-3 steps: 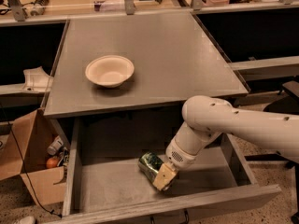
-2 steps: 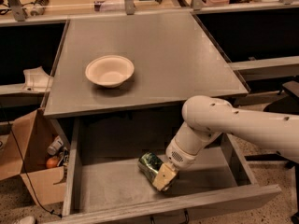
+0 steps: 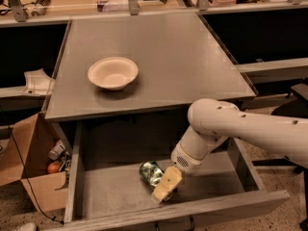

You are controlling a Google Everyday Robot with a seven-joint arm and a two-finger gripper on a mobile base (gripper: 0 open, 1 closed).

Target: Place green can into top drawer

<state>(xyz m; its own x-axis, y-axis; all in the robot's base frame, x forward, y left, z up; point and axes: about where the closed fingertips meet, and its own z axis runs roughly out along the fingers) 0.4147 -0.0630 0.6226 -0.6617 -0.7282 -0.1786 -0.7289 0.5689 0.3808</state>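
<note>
Finds the top drawer (image 3: 202,211) pulled wide open, front panel nearest. Places the gripper (image 3: 163,189) low inside it, just behind that panel, right of centre, touching the green can (image 3: 151,172). Sees that the hold is released. Locates the can down at the drawer floor, tilted, between gripper and drawer middle. Records visible change over the last 1 second: gripper opened, can shifted. Judges the can delivered, with withdrawal outstanding. Notes 1 cream bowl (image 3: 112,72) further back on the desk top (image 3: 192,57), well apart.
</note>
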